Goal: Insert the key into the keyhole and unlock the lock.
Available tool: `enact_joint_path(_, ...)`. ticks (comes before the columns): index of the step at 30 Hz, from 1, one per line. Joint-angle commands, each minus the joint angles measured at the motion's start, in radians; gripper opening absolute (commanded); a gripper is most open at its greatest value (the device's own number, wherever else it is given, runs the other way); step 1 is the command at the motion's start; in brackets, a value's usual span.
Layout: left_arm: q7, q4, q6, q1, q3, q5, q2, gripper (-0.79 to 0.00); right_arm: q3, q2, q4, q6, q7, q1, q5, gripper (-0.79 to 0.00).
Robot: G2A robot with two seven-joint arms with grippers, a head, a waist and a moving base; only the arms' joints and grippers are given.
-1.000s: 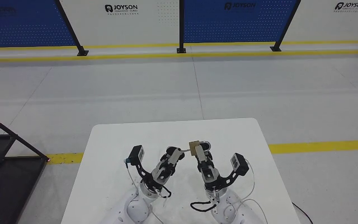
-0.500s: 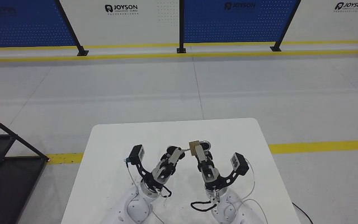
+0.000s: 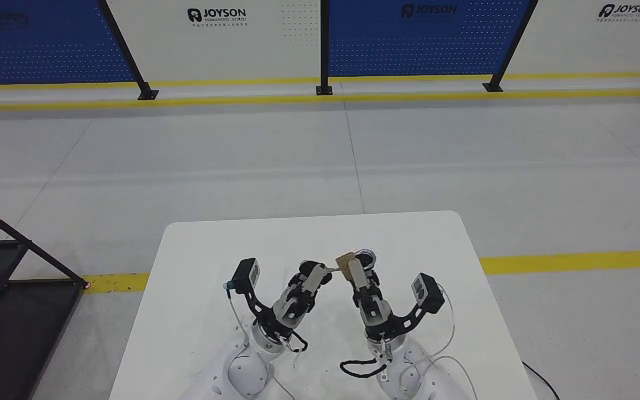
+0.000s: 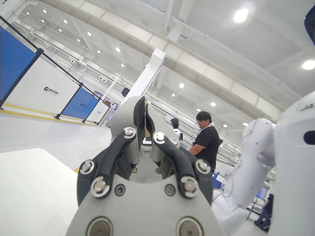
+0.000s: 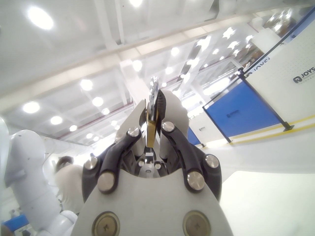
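Brass padlock point(image 5: 150, 124) clamped edge-on between the closed right fingers point(image 5: 175, 110), its silver shackle point(image 5: 154, 87) projecting past their tips; thin flat key point(image 4: 147, 126) pinched between the closed left fingers point(image 4: 124, 116); both held above the white bench point(image 3: 190, 300), key tip at the padlock's side, depth of entry not discernible; compared with a second earlier, the padlock is tilted slightly toward the left fingers.

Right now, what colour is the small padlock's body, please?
Brass-yellow padlock body, clearest in the right wrist view.
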Motion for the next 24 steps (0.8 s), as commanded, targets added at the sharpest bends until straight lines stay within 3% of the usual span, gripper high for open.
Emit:
enact_joint_path(1, 0.002, 0.000, -0.002, 0.000, 0.001, -0.005, -0.001, -0.785, 0.000, -0.002, 0.000, -0.009, -0.010, 0.000, 0.013, -0.785)
enact_joint_path(8, 0.022, 0.005, -0.032, 0.004, 0.000, -0.039, -0.006, -0.785, 0.000, -0.008, 0.011, -0.052, -0.025, 0.002, 0.053, -0.785)
enact_joint_path(24, -0.027, 0.002, 0.003, -0.010, 0.013, -0.091, -0.011, -0.785, -0.011, -0.019, -0.003, 0.000, -0.016, 0.001, 0.071, -0.785)
